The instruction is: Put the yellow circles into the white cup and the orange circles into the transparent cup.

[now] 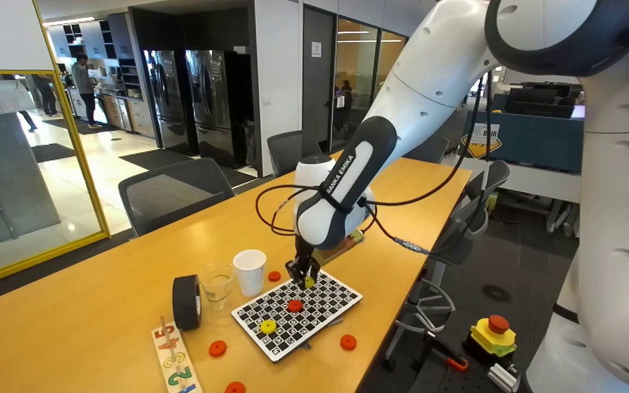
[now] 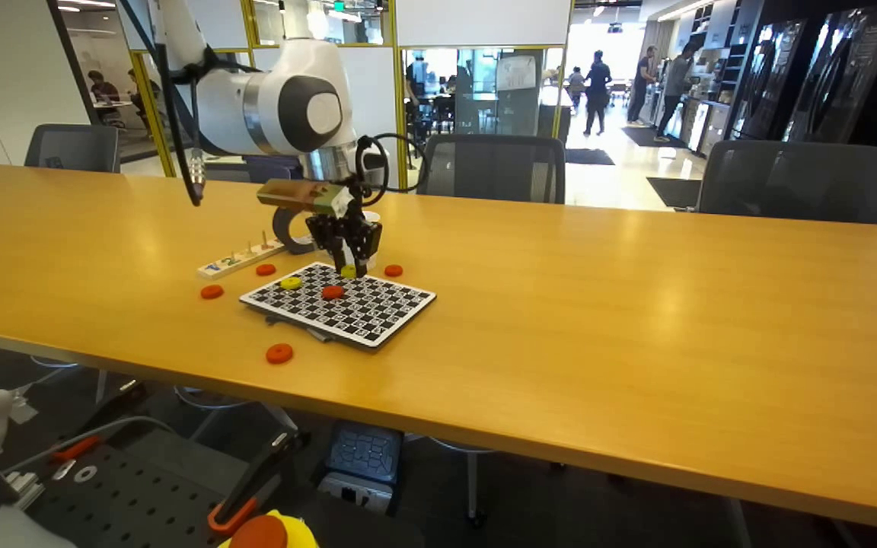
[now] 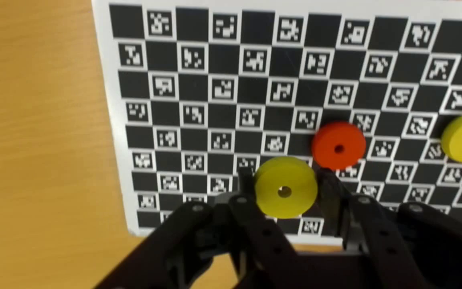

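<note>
One yellow circle (image 3: 286,185) we are pinching by opposite edges in our gripper (image 3: 286,180), probably for a steady carry to the white cup (image 1: 250,273) standing near the gripper, while another yellow circle (image 1: 268,327) is lying apart from it on the checkerboard (image 3: 231,104).

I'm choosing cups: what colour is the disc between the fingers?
Yellow; the disc shows best in the wrist view.

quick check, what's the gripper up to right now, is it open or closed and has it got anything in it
Gripper: closed, holding a yellow circle by its opposite sides.
</note>
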